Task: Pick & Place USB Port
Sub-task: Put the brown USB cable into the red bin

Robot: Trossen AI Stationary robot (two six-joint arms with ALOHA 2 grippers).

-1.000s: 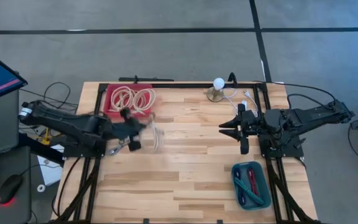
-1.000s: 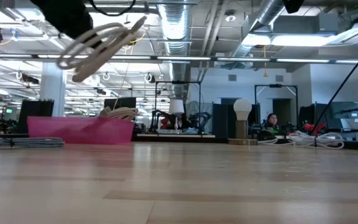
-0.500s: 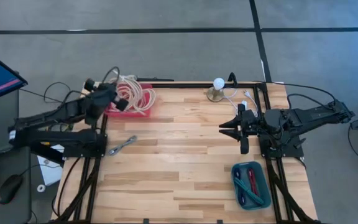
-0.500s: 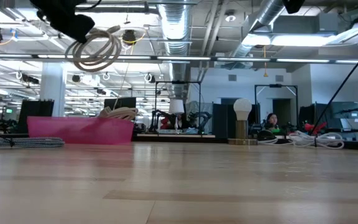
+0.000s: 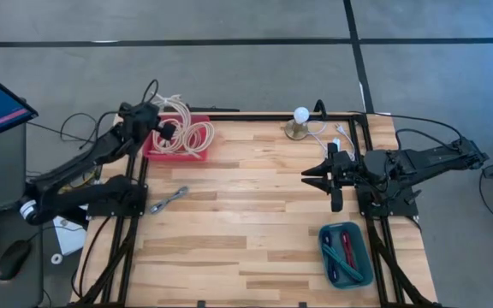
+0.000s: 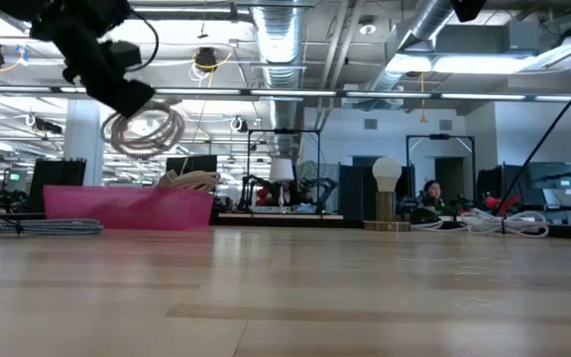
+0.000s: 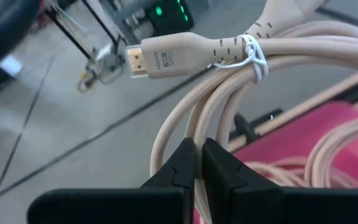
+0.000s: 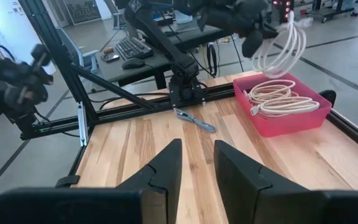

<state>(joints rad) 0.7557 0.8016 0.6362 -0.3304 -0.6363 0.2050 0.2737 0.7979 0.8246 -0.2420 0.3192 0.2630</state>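
Your left claw [image 7: 197, 163] is pinched tight on the coiled beige HDMI cable [image 7: 241, 68], hanging over the pink bin [image 5: 178, 137] at the table's far left corner. Lower it inside the rim before letting go; right claw [image 8: 194, 165] waits, parted and empty, near the right edge.

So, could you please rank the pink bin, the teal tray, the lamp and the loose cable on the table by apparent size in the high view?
Largest to smallest:
1. pink bin
2. teal tray, only slightly smaller
3. loose cable and lamp, too alike to rank
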